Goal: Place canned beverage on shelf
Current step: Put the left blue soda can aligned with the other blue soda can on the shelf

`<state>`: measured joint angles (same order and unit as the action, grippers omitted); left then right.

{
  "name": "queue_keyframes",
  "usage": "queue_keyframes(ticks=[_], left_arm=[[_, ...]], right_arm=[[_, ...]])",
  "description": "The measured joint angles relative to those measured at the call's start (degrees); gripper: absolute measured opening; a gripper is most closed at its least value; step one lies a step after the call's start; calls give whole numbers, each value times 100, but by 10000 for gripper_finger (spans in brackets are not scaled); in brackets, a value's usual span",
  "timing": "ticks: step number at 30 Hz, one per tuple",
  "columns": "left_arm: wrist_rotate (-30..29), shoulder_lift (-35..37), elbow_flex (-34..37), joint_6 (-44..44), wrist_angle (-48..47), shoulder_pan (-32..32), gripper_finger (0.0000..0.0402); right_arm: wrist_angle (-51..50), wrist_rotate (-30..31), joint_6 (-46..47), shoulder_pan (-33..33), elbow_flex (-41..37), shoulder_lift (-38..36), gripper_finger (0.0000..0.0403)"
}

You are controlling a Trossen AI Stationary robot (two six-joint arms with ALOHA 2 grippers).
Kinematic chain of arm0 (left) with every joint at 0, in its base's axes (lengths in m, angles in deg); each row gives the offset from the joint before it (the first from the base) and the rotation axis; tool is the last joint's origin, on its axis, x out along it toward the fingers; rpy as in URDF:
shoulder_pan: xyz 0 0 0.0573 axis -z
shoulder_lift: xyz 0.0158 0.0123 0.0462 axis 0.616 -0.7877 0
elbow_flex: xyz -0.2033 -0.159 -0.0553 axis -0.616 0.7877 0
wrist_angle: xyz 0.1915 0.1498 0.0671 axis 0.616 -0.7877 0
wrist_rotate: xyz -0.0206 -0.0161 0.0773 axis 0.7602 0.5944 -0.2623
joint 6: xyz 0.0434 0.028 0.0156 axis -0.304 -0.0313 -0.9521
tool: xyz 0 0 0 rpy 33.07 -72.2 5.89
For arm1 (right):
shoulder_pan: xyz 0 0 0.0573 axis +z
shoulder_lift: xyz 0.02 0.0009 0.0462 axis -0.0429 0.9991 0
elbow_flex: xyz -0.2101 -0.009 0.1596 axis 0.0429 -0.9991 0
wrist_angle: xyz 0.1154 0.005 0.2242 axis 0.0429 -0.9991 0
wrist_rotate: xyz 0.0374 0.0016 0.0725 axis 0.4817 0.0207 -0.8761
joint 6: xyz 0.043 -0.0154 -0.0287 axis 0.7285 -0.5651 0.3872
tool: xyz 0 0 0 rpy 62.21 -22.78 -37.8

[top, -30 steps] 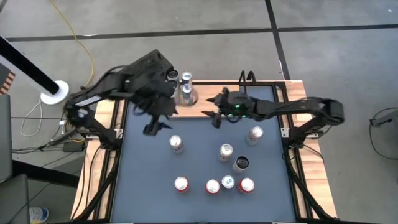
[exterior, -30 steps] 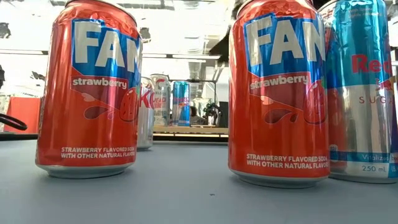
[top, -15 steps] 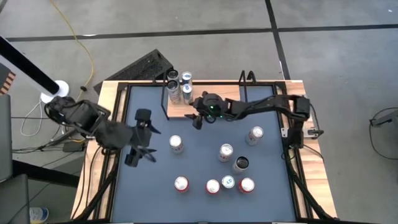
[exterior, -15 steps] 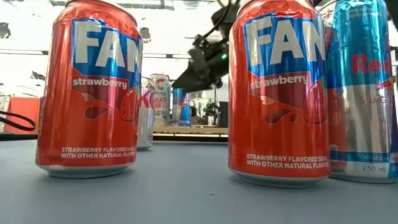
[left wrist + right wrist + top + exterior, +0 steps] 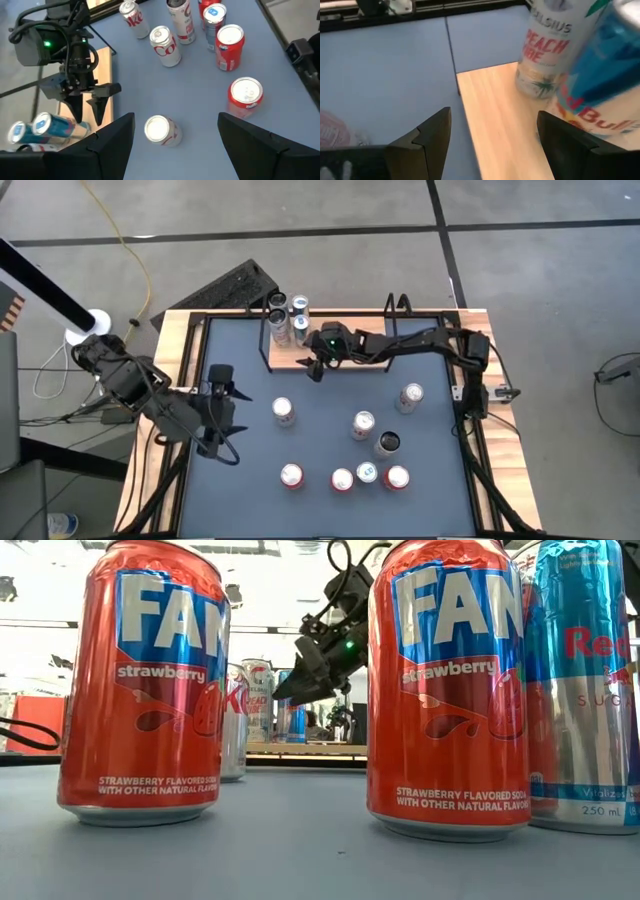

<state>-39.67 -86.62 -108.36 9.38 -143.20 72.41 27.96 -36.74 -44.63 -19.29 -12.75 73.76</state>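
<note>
**Left arm pulled away from the shelf, right arm moved in**

A second earlier the left arm had been up at the shelf [image 5: 330,358]; by this moment it had swung back to the table's left side, its left gripper [image 5: 218,383] hanging above the mat with fingers apart and nothing between them. The right gripper [image 5: 314,366] had slid along the board toward its left end and hovered just beside the cans there, fingers apart and empty too. I took that to mean a can had just been set down and the left arm was free to fetch another; the nearest loose can [image 5: 161,130] stood right ahead of its fingers.

Counting from above: four cans stood on the shelf, clustered at its left end, touching or nearly so. The right wrist view showed two of them up close, a white Celsius can [image 5: 546,50] and a blue Red Bull can [image 5: 597,80].

Eight cans stood loose on the mat: one alone left of centre, three in the middle right, one of those a dark can [image 5: 387,443], and four in a row [image 5: 343,478] near the front edge. The shelf had room for several more.
</note>
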Motion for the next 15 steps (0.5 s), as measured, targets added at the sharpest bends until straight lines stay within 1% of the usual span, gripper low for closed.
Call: queue_keyframes(ticks=[4, 15], left_arm=[[-191, 0, 0, 2, -8, 85, 275], [-208, 0, 0, 50, -5, 89, 275]], right_arm=[[-56, 2, -38, -152, 0, 0, 276], [151, -261, -47, -332, 0, -2, 276]])
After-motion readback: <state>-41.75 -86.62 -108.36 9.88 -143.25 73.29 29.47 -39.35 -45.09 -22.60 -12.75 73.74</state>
